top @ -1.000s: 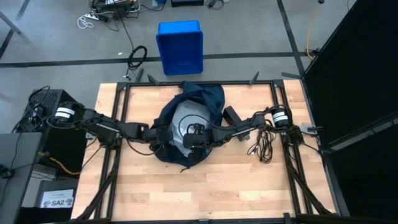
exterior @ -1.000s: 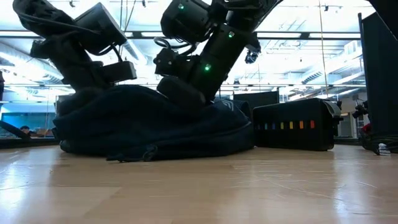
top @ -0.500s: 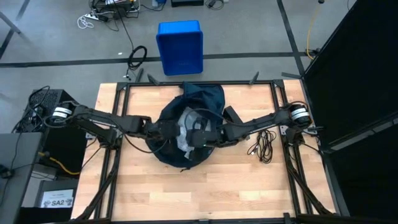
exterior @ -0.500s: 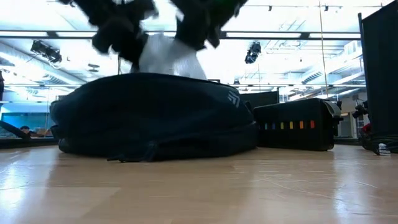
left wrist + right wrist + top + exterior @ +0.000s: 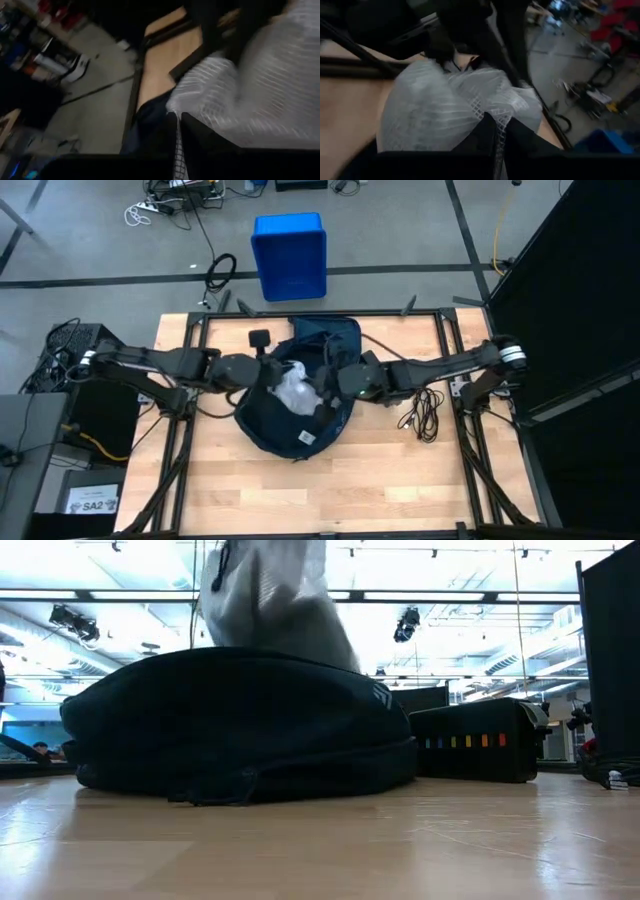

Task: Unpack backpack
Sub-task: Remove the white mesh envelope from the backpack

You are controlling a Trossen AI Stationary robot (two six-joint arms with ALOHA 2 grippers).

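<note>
Wooden table (image 5: pixel 400 470): 1 backpack (image 5: pixel 270 415) | 1 white mesh bag (image 5: pixel 295 392) | left end effector (image 5: pixel 278 372), right end effector (image 5: pixel 322 388) both clamped on it

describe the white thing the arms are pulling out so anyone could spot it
On the wooden table lies the dark navy fabric backpack. Above its opening, the left gripper and right gripper pinch a crumpled white mesh bag, the only pale, netted thing there.

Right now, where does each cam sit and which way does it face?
High: overhead, straight down; both arms meet over the backpack.
Low: table height, level across; backpack, white mesh bag lifted above it.
Left wrist: past the left gripper, shut on the mesh bag.
Right wrist: past the right gripper, shut on it too.
Shared: all four show the mesh bag.
</note>
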